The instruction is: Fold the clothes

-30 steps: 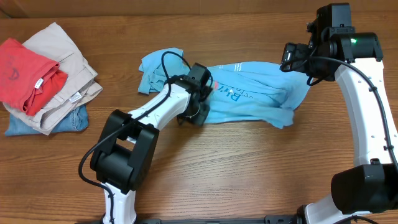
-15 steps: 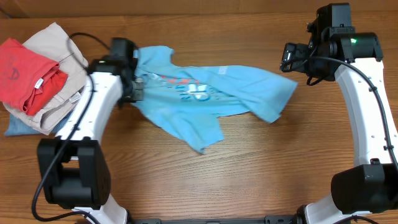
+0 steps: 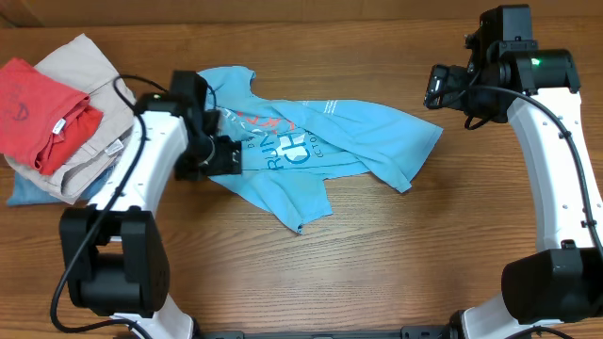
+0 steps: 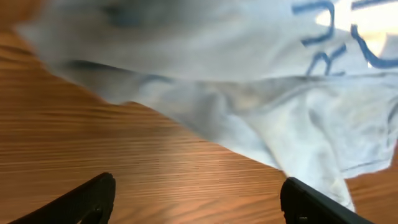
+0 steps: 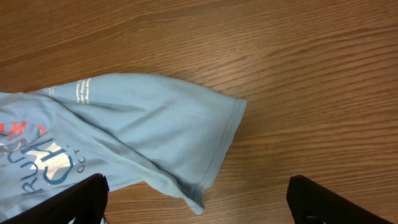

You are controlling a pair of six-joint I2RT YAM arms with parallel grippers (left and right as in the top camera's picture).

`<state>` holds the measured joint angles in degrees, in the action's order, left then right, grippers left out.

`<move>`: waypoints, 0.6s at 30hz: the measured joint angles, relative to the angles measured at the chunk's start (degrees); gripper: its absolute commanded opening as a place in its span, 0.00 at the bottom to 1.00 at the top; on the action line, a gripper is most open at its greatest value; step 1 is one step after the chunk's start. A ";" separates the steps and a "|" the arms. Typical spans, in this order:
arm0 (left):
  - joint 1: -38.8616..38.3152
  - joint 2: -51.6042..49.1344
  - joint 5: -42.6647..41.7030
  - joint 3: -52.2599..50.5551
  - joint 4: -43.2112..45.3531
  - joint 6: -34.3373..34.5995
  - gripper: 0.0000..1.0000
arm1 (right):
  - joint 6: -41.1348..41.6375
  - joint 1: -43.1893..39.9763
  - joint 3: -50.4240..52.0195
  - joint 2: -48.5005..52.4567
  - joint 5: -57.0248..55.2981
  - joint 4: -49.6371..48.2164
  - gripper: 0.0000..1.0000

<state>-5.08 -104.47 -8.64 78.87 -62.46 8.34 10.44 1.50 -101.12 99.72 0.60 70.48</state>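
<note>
The clothes, a light sky-blue T-shirt, lie crumpled and half spread across the middle of the table, white and red-orange print facing up. One flap points toward the front edge. My left gripper is at the shirt's left edge, open and holding nothing. My right gripper hovers above the shirt's right end, open and holding nothing. In the right wrist view a hemmed corner of the shirt lies below the open gripper.
A pile of other garments sits at the far left: a red T-shirt on beige trousers over blue denim. The left arm's elbow stands close to that pile. Bare wooden table shows in front of the shirt.
My left gripper dragged the shirt from the centre to the left, then opened and let it go. The shirt now lies more spread, print up. The right arm has not moved.
</note>
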 measured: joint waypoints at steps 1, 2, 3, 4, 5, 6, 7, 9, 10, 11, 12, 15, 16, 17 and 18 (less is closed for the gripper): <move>-0.59 0.00 -0.72 -1.55 0.96 0.61 0.86 | 0.04 -0.02 0.00 0.00 -0.02 -0.02 0.96; -1.05 0.00 -1.31 -3.10 2.23 0.98 0.86 | 0.02 0.00 0.00 0.00 -0.02 0.02 0.96; -1.55 0.00 -1.90 -5.01 4.09 1.57 0.86 | 0.02 0.00 0.00 0.00 0.00 0.02 0.96; -1.95 0.00 -2.29 -6.91 6.14 2.16 0.84 | 0.00 0.00 0.00 0.00 0.00 0.00 0.96; -2.43 -0.02 -2.67 -9.03 7.98 2.82 0.82 | 0.02 0.00 0.00 0.00 -0.02 0.02 0.96; -2.67 -0.02 -2.84 -10.78 9.86 3.39 0.81 | 0.02 0.00 0.00 0.00 -0.02 0.00 0.96; -2.84 -0.02 -2.99 -12.20 11.56 4.00 0.81 | 0.04 0.00 0.00 0.00 0.00 0.02 0.96; -3.19 -0.02 -3.13 -14.16 14.32 5.64 0.77 | 0.00 0.00 0.00 0.00 -0.02 0.00 0.96; -3.23 -0.02 -3.19 -14.88 15.72 6.43 0.74 | 0.02 0.00 0.00 0.00 -0.02 0.02 0.96; -3.43 -0.02 -3.17 -15.63 17.42 7.23 0.72 | 0.04 0.00 0.00 0.00 -0.02 0.00 0.96; -3.48 -0.02 -3.17 -16.22 18.91 8.17 0.72 | 0.02 0.00 0.00 0.00 -0.02 0.02 0.96; -3.89 0.09 -3.13 -17.62 22.47 10.82 0.72 | 0.00 0.00 0.00 0.00 0.00 0.04 0.96; -4.02 0.39 -3.10 -18.16 23.82 11.61 0.72 | 0.00 0.00 0.00 0.00 -0.02 0.04 0.96; -4.24 0.74 -3.10 -18.75 24.98 12.41 0.71 | 0.02 0.00 0.00 0.00 0.00 0.00 0.96; -4.35 1.09 -3.06 -19.34 26.12 12.96 0.69 | 0.00 0.00 0.00 0.00 -0.02 0.02 0.96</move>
<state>-9.43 -103.37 -11.70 59.53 -36.34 21.30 10.44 1.50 -101.12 99.72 0.58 70.50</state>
